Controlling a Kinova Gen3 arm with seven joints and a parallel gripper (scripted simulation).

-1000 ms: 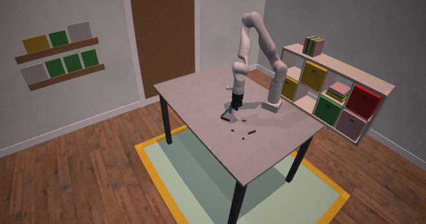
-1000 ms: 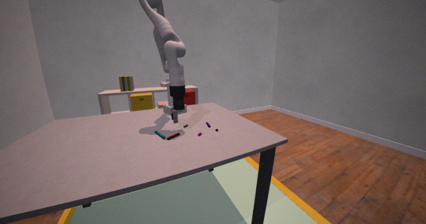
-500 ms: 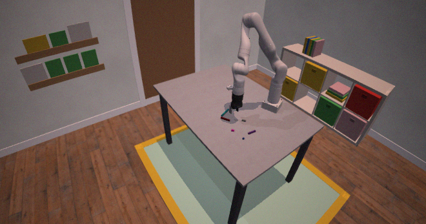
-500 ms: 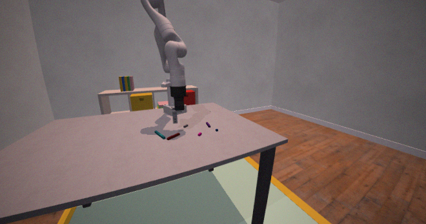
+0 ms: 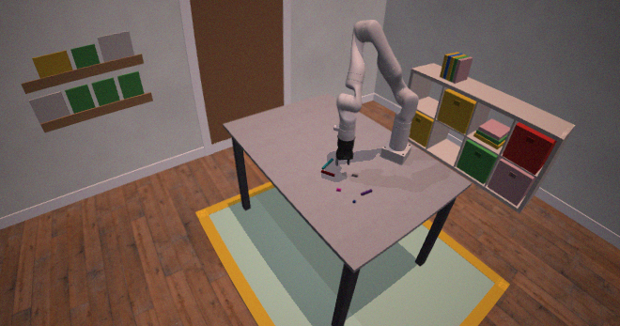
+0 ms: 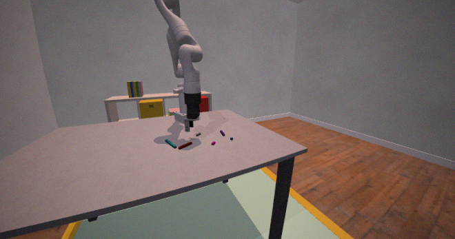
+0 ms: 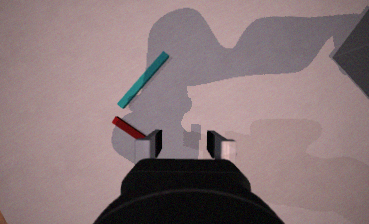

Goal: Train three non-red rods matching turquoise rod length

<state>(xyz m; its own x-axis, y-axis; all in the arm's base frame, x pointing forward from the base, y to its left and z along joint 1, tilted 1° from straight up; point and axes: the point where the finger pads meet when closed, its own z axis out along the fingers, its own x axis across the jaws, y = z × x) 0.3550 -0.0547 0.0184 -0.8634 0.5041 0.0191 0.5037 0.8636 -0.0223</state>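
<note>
The turquoise rod (image 5: pixel 327 163) lies flat on the table, and the red rod (image 5: pixel 328 174) lies close beside it. The short grey rod (image 5: pixel 355 175), the magenta rod (image 5: pixel 338 190), the purple rod (image 5: pixel 366 193) and the tiny blue rod (image 5: pixel 353 201) lie scattered nearer the table's front. My gripper (image 5: pixel 344 162) is open and empty. It points down a little above the table, between the turquoise rod and the grey rod. In the wrist view the turquoise rod (image 7: pixel 143 80) and red rod (image 7: pixel 128 128) lie left of the open fingers. A small grey shape (image 7: pixel 191 136), the gripper's shadow, shows between them.
The arm's base (image 5: pixel 396 154) is bolted on the table behind the rods. A shelf unit with coloured bins (image 5: pixel 488 131) stands beyond the table's right edge. The rods also show in the exterior view around the gripper (image 6: pixel 187 127).
</note>
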